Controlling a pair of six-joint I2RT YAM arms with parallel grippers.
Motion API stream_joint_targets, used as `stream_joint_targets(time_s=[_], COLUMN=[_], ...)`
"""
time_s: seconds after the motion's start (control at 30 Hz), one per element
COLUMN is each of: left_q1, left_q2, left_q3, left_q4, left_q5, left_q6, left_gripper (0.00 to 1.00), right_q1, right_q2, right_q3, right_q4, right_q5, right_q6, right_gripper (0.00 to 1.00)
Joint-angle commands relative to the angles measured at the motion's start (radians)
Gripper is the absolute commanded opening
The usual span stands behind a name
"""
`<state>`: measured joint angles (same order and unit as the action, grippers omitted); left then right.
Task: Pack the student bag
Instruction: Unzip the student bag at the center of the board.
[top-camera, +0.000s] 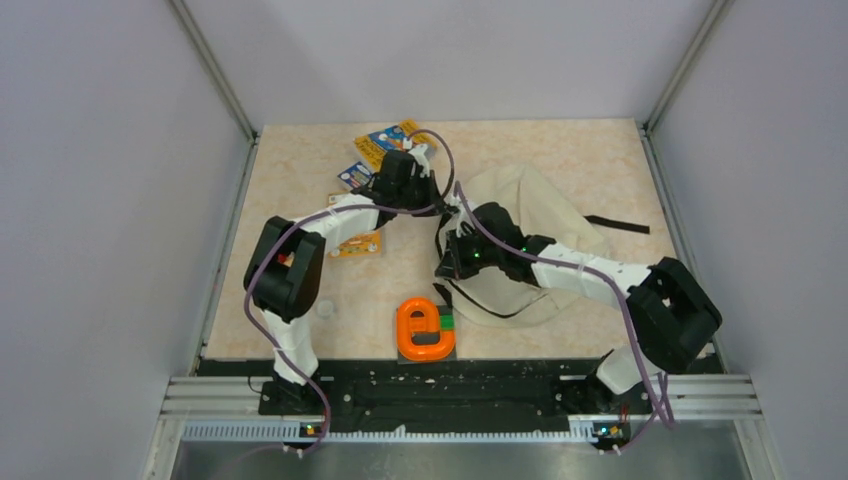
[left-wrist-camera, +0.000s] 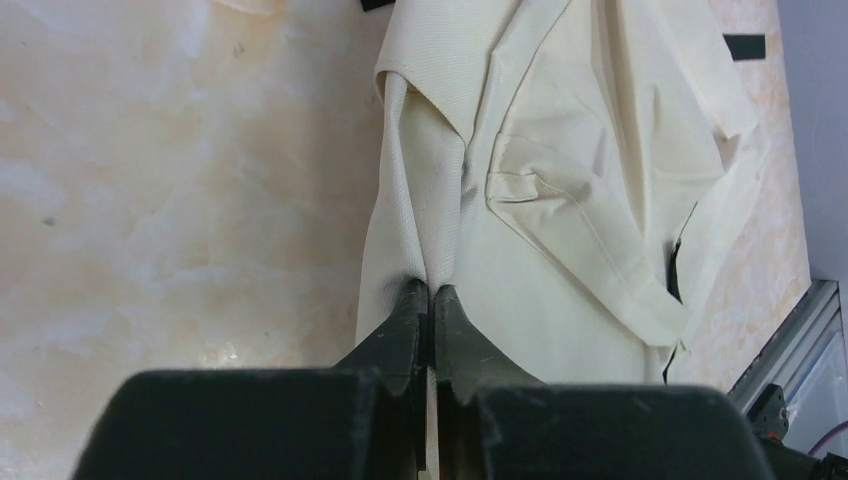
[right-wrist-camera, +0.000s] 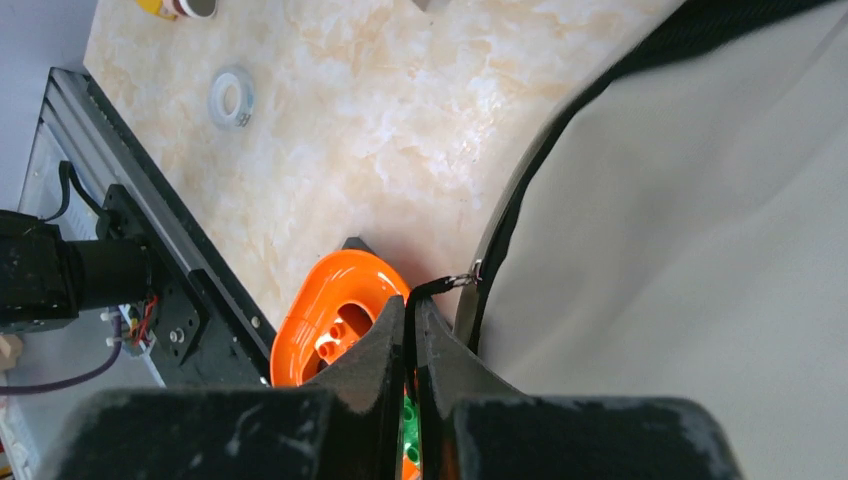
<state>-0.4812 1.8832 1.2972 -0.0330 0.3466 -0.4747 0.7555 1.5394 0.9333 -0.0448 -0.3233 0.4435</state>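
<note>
The student bag (top-camera: 545, 215), cream fabric with black trim, lies right of the middle of the table. My left gripper (top-camera: 445, 208) is at its far left edge. In the left wrist view the gripper (left-wrist-camera: 431, 292) is shut on a raised fold of the bag's cream fabric (left-wrist-camera: 560, 200). My right gripper (top-camera: 450, 268) is at the bag's near left edge. In the right wrist view the gripper (right-wrist-camera: 411, 302) is shut on the black zipper pull (right-wrist-camera: 440, 285), which hangs from a small metal ring on the bag's black zipper trim (right-wrist-camera: 680, 250).
An orange loop toy (top-camera: 425, 328) with green bricks lies on a grey plate near the front edge; it also shows under my right fingers (right-wrist-camera: 335, 310). A white tape roll (top-camera: 325, 308) lies at front left. Colourful cards (top-camera: 385, 145) lie at the back. A black strap (top-camera: 620, 224) trails right.
</note>
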Motion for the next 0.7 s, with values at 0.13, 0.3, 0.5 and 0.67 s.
stream_joint_targets(time_s=[0.13, 0.3, 0.5, 0.67], left_q1=[0.035, 0.038, 0.037, 0.030], left_q2=[0.025, 0.065, 0.063, -0.083], left_q3=[0.097, 0.150, 0.173, 0.057], left_q4=[0.100, 0.103, 0.096, 0.103], left_q5=[-0.036, -0.067, -0.103, -0.166], left_q6=[0.009, 0.037, 0.054, 0.066], left_gripper=[0.00, 0.00, 0.18, 0.81], right_q1=[0.051, 0.053, 0.054, 0.053], right_q2=[-0.156, -0.240, -0.285, -0.270], right_q3=[-0.100, -0.132, -0.187, -0.192], right_q4=[-0.012, -0.061, -0.059, 0.017], right_q5=[0.028, 0.058, 0.074, 0.100], right_q6=[0.062, 0.058, 0.072, 0.093], right_gripper=[0.00, 0.00, 0.00, 0.00])
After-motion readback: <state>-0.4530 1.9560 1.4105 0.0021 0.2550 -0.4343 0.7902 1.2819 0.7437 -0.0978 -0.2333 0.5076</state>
